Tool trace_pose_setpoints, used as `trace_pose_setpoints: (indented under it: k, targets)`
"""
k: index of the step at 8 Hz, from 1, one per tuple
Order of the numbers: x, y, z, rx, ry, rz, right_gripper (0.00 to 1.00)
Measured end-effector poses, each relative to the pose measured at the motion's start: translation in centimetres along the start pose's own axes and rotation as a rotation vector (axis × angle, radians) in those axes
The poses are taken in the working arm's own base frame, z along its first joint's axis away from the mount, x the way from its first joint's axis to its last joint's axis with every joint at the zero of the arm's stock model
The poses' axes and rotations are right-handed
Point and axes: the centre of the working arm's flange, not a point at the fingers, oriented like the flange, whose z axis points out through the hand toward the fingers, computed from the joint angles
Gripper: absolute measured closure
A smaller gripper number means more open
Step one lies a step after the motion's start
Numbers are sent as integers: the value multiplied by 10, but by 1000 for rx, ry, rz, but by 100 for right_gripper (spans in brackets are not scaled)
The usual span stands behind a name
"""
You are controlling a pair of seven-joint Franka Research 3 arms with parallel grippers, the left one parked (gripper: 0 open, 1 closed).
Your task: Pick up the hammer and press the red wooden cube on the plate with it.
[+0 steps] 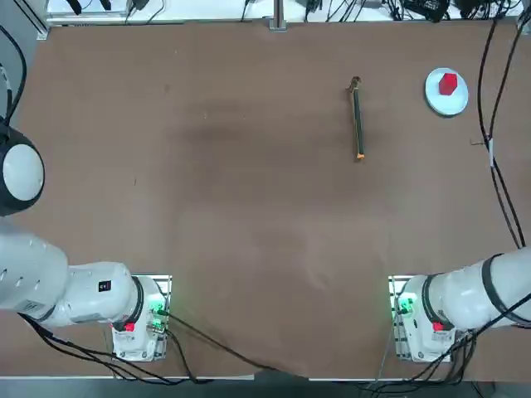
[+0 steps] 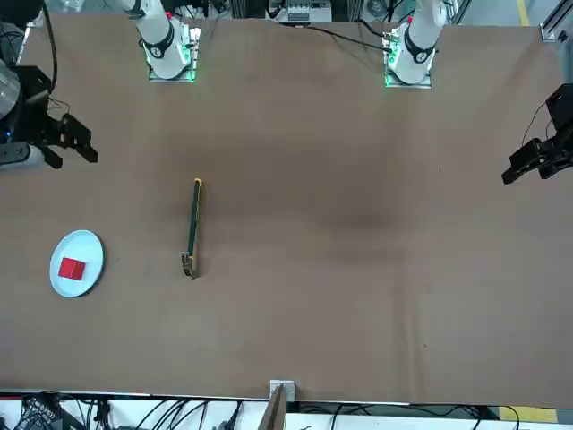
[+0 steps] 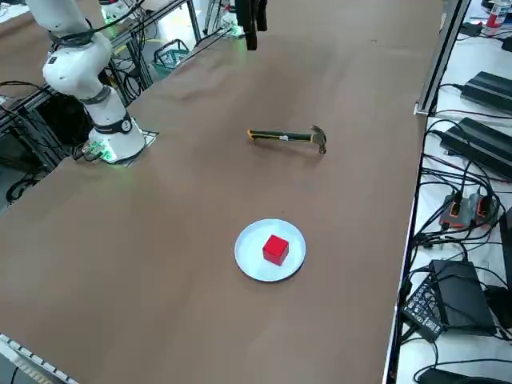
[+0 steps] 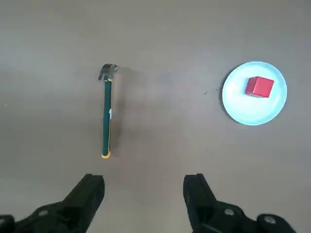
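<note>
Brown counter (image 1: 249, 207) carries the hammer (image 4: 107, 116), lying beyond my spread, unloaded right claw (image 4: 144, 201). Pickup is judged outstanding; next, I should advance, descend and straddle its handle (image 4: 107, 124).

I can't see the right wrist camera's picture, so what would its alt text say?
The right gripper is open above a brown table, its two black fingers apart with nothing between them. Beyond them lie a claw hammer with a dark green handle and, separately, a pale round plate with a red cube on it.
</note>
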Motion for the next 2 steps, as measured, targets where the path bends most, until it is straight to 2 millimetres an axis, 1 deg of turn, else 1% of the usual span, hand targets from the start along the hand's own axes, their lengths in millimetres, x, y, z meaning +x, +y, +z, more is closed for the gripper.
trace_pose_setpoints:
  k: [2]
  targets:
    - [-13, 8, -4, -15, -7, 12, 0]
